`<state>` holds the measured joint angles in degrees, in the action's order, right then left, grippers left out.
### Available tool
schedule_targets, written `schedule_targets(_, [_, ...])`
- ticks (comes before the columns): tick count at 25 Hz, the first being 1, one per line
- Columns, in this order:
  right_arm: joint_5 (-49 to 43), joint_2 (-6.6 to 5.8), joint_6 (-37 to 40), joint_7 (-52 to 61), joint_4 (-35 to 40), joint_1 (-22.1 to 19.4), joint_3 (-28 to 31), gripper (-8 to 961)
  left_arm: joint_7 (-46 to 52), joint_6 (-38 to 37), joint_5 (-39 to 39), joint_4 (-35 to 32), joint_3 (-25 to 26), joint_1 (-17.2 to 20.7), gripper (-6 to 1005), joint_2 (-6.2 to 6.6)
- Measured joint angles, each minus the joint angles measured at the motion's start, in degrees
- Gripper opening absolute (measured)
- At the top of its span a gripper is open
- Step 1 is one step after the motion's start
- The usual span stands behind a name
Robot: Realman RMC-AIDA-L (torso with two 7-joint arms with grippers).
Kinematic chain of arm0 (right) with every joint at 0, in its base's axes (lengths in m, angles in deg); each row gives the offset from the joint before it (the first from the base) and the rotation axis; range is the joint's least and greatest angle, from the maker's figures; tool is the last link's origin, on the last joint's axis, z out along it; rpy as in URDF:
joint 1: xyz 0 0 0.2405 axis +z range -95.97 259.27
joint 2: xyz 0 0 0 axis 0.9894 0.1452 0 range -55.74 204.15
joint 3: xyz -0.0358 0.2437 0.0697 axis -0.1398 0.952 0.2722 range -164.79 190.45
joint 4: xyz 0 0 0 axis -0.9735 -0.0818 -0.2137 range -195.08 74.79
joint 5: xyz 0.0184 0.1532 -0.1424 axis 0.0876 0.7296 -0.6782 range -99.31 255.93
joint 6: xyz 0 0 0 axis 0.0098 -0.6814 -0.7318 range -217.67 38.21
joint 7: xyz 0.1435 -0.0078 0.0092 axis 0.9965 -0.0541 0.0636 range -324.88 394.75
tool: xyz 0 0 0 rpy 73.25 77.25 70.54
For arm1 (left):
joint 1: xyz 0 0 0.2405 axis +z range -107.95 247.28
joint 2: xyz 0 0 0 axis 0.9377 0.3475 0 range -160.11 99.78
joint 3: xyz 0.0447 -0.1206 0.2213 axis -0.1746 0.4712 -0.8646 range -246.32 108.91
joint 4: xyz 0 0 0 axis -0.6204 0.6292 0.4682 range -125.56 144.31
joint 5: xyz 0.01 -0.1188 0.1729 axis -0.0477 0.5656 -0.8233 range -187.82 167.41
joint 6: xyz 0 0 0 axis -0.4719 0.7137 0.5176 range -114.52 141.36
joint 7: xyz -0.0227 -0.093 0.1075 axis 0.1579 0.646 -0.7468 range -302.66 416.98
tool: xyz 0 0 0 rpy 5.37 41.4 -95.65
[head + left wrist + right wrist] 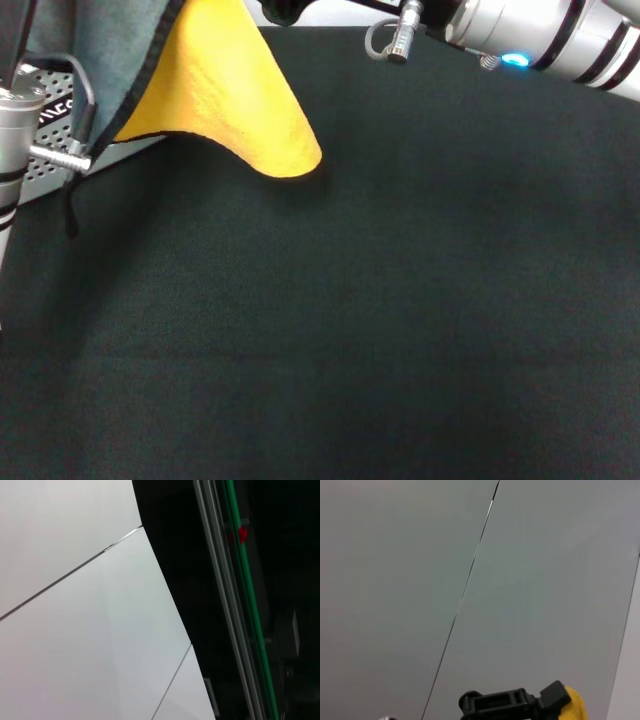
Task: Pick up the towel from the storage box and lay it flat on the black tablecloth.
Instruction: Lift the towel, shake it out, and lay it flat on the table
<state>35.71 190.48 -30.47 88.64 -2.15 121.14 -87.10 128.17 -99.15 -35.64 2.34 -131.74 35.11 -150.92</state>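
I am looking down at the towel (235, 95) hanging above the far left part of the black tablecloth (360, 320). Its soft, nubbly yellow-orange face is turned toward me, draping into a rounded lobe whose tip is sitting at or just over the cloth; I cannot tell if it is touching. Beside it, a grey-green face is showing along a black stitched edge. The tablecloth is lying matte and finely textured, filling nearly the whole head view.

At the left edge, the storage box (45, 165) is peeking out: light grey plastic, its wall dotted with small holes, a black label with white lettering on it. What is inside it is hidden from me.

The left arm (15, 135) is standing by the box, metallic and cylindrical, its gripper out of sight. The right arm (560, 40) is reaching across the far right. In the right wrist view, a black plastic gripper part (515, 704) is showing against a bit of yellow towel (577, 707), but I cannot tell whether the fingers are clamped on it.
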Motion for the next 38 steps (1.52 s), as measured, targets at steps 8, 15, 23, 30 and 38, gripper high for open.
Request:
schedule_targets(8, [0.59,0.00,-0.03,-0.64,-0.08,0.08,0.00,143,-0.06,-0.01,-0.05,0.00,0.02,-0.07,30,0.00])
schedule_targets(15, [0.77,0.00,-0.05,-0.81,-0.09,0.07,0.13,65,-0.08,-0.01,0.15,0.04,-1.19,-0.07,31,0.00])
schedule_targets(23, [3.38,0.00,-1.48,-2.46,-0.18,-0.62,0.13,7,-0.08,-0.01,-0.04,0.57,-1.30,-0.20,31,0.00])
schedule_targets(30, [2.98,-0.24,-2.10,-2.46,0.49,-0.76,0.40,7,0.28,-0.29,-0.27,0.62,-1.52,0.21,32,0.00])
schedule_targets(38, [-1.01,-0.70,-2.54,-0.96,3.70,-1.88,3.21,8,0.44,-0.30,-0.25,0.69,-3.49,1.69,32,0.00])
